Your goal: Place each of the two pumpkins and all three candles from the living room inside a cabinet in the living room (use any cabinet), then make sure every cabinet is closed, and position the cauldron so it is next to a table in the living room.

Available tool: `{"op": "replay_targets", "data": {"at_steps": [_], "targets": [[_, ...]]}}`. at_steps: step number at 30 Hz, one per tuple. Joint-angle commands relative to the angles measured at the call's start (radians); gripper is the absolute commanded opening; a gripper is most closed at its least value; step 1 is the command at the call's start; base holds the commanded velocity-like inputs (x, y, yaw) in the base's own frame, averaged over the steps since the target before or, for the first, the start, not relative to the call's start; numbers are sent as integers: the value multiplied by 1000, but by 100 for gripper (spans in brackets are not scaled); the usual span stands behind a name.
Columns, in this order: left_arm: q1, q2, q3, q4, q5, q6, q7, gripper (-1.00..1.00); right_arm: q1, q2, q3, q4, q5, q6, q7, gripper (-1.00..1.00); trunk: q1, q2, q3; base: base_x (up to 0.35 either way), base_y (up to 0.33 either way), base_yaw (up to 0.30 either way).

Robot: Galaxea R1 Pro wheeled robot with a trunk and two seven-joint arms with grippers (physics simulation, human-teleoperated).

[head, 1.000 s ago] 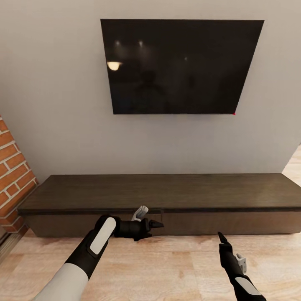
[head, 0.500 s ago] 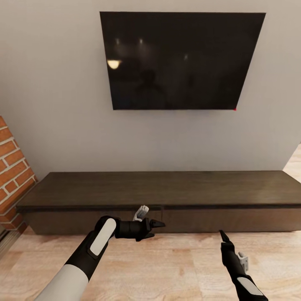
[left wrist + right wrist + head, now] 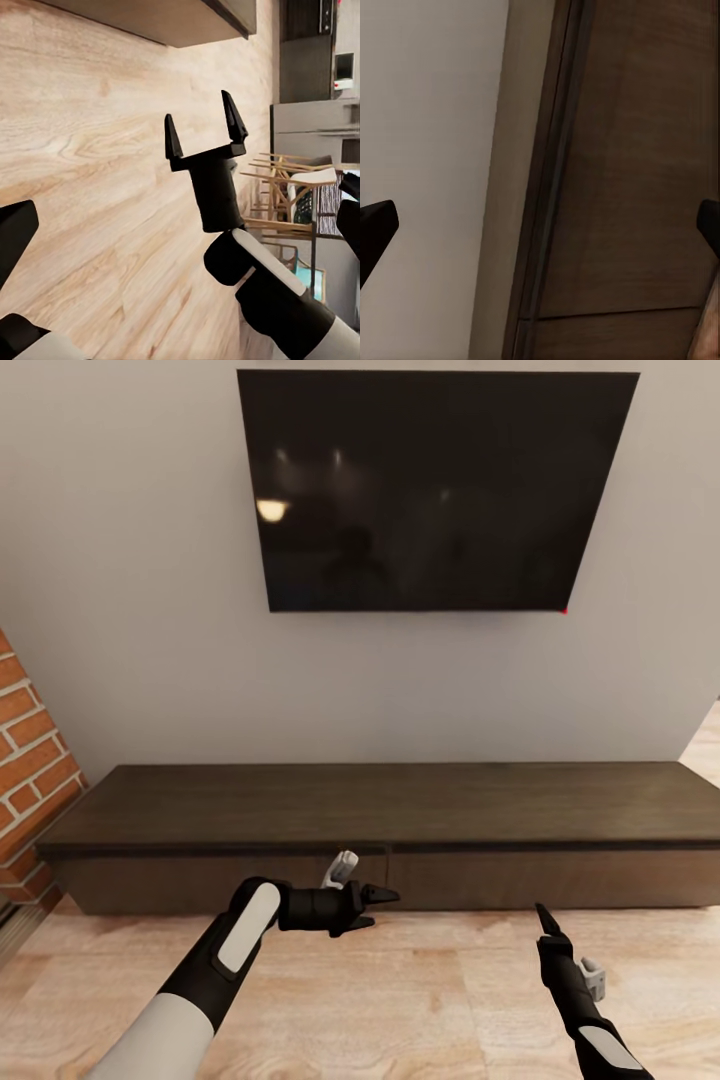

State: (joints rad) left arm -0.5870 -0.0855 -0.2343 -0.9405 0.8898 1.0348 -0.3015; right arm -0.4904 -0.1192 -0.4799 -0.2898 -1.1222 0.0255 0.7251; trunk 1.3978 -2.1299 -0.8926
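Before the cabinet [image 3: 380, 830] — drawers shut — left gripper [image 3: 372, 906] and right gripper [image 3: 204, 130] hang spread, empty; pumpkins, candles, cauldron not in sight.

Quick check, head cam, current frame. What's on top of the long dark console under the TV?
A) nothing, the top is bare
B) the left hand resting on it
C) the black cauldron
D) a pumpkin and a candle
A: the cabinet shows an unbroken dark wood top below the TV, and the left hand sits lower, in front of its drawer fronts.
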Motion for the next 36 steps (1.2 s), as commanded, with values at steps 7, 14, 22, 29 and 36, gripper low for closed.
{"op": "replay_targets", "data": {"at_steps": [7,14,22,29,36], "targets": [[-1,-3,0,0,-9,2,-10,100,0,1,1,1,-9,3,7,100,27,-50,-23,0,0,0],[-1,-8,0,0,-9,4,-31,100,-1,1,3,1,-9,4,75,100,54,-99,-45,0,0,0],[1,-9,-28,0,-10,4,-43,100,-1,1,4,1,-8,7,124,100,84,-155,-70,0,0,0],[1,-10,-29,0,-10,4,-44,100,0,1,4,1,-8,7,122,100,111,-204,-92,0,0,0],[1,-10,-30,0,-9,4,-45,100,-1,3,5,1,-8,7,122,100,138,-253,-114,0,0,0]]}}
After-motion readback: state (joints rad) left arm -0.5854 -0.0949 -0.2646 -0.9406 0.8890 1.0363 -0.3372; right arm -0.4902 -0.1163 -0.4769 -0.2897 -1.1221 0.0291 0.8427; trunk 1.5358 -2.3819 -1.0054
